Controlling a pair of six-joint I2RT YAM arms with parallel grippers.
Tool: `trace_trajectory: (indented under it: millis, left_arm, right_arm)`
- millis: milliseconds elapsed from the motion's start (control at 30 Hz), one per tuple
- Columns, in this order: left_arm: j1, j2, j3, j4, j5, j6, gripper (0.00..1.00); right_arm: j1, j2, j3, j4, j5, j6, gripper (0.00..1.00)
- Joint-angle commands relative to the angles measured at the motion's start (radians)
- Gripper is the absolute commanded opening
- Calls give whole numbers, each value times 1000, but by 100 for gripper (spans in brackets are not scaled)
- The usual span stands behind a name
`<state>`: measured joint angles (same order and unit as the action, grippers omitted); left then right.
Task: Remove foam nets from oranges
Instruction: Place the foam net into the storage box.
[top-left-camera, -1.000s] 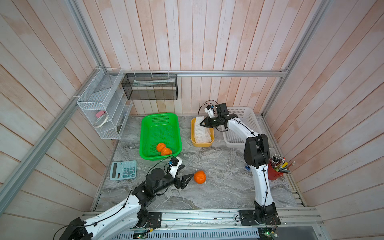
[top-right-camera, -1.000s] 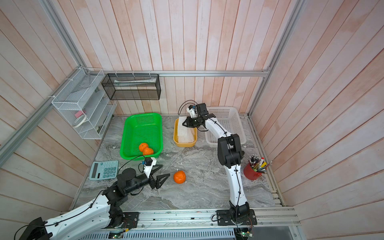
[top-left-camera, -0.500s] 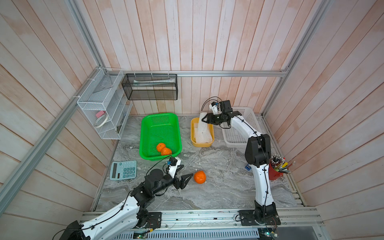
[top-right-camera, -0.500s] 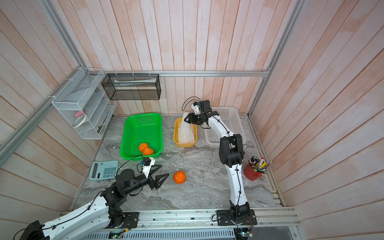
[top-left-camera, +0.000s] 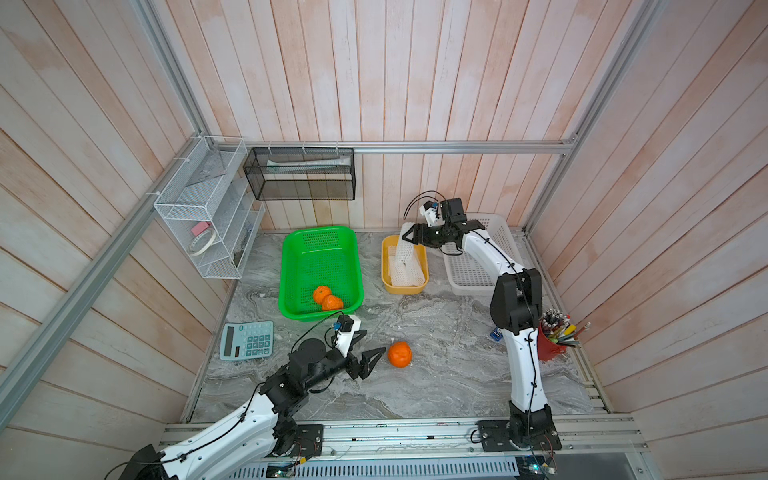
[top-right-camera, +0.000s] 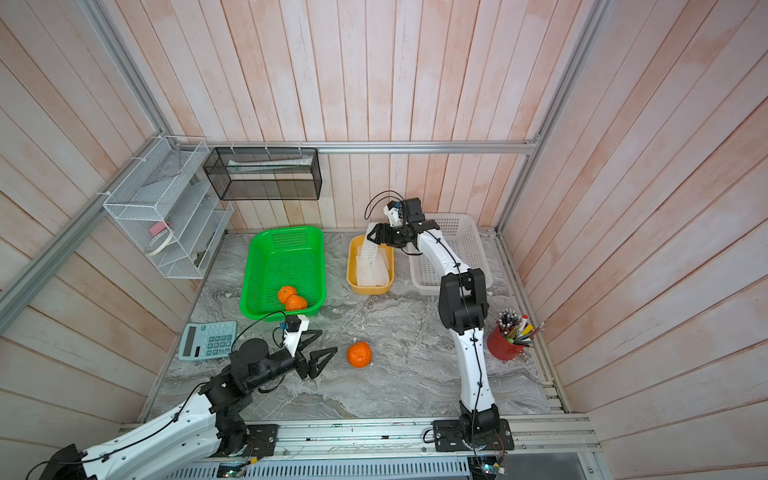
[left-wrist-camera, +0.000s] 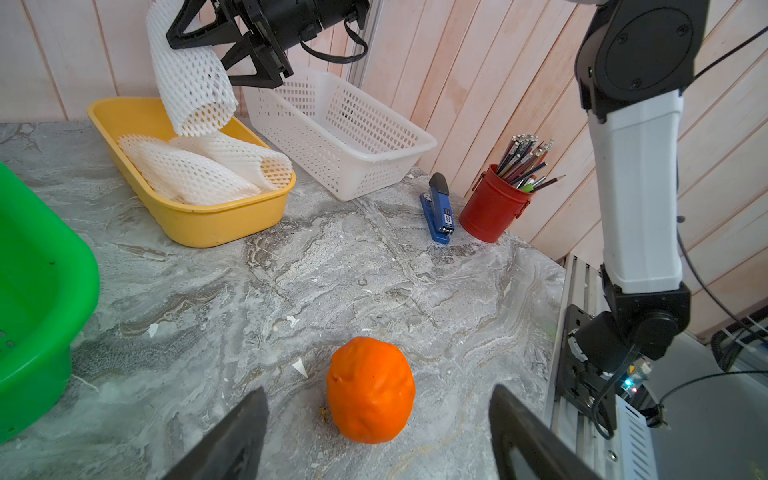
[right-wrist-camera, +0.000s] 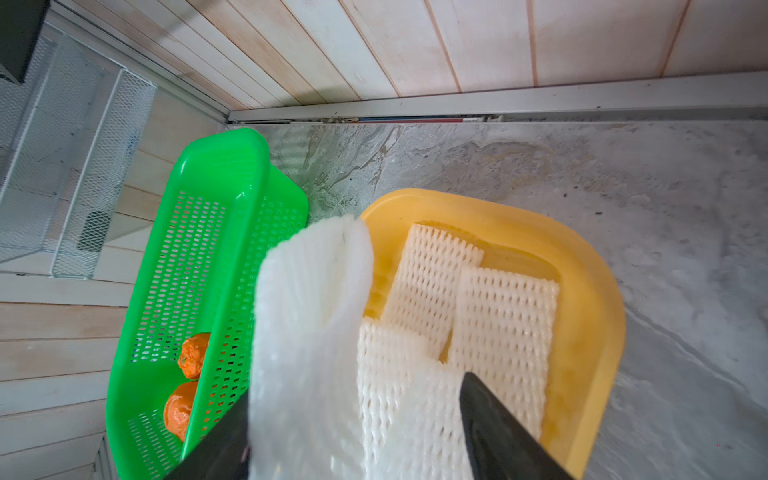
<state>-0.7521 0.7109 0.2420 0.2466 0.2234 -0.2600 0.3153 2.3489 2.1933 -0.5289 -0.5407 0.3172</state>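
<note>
Right gripper (top-left-camera: 409, 237) jaws spread, dropping net (top-left-camera: 405, 248) into yellow tray (top-left-camera: 424, 266); left gripper (top-left-camera: 365, 351), jaws wide, lined up on bare orange (top-left-camera: 400, 354).

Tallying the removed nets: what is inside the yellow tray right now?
The yellow tray holds at least two flattened foam nets; another net hangs over it at the right end effector, hiding part of the tray floor.

We see a robot test cell: wood-panelled walls (top-left-camera: 374, 83), aluminium frame (top-left-camera: 415, 146) and a marble bench (top-left-camera: 436, 374) with baskets.
</note>
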Motion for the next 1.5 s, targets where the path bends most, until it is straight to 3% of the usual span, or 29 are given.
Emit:
trace_trajectory:
  millis: [0, 100, 267, 433, 867, 933, 1233, 1467]
  left_arm:
    - [-4, -11, 20, -6, -25, -15, 85]
    - [-3, 4, 44, 3, -49, -27, 86]
    - [-3, 64, 119, -23, -53, -13, 86]
    - [-3, 103, 156, -26, -81, -7, 86]
    - [-3, 85, 136, -45, -113, -2, 86]
    - [-3, 78, 132, -53, -120, 0, 86]
    - [-3, 46, 114, -72, -131, -5, 86]
    - [-3, 38, 136, -108, -96, -5, 86]
  right_arm:
    - [20, 13, 57, -91, 105, -74, 72]
    - [35, 5, 33, -97, 121, -99, 73]
    - [37, -5, -23, -62, 38, -100, 75]
    - [27, 51, 30, -90, -10, -89, 76]
    - [29, 33, 13, -238, 361, -251, 76]
    - [30, 16, 7, -245, 371, -259, 76]
    - [31, -118, -167, -51, 81, -246, 76]
    - [31, -216, -241, 49, 89, -215, 76]
